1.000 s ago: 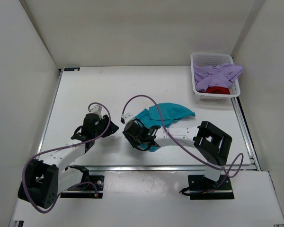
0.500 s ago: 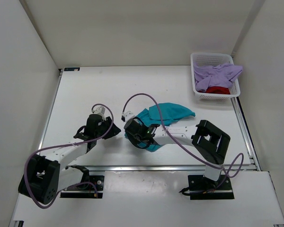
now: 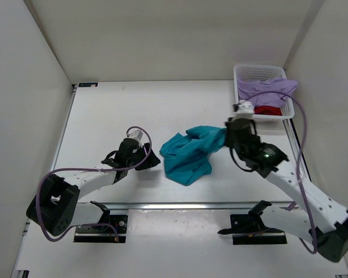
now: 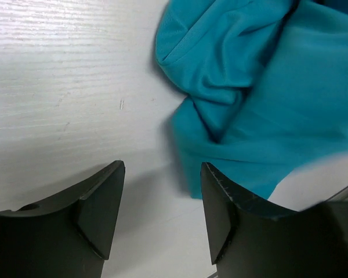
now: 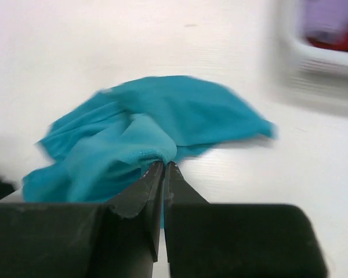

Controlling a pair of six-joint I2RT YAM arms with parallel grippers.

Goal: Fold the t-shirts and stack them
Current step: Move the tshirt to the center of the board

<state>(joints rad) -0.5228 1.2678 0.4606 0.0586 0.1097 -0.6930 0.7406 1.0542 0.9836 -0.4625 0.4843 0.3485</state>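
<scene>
We see the teal t-shirt lying crumpled near the middle of the white table, bunched into loose folds. Our right gripper has its two fingers pressed together on a pinch of the shirt's cloth at its right edge, and in the overhead view that edge is pulled toward the right gripper. Our left gripper sits low over the table just left of the shirt, its fingers spread apart with bare table between them and nothing held; the teal cloth lies just beyond its right finger. At the far right corner stands the white basket, holding the lavender t-shirt draped over the red t-shirt.
</scene>
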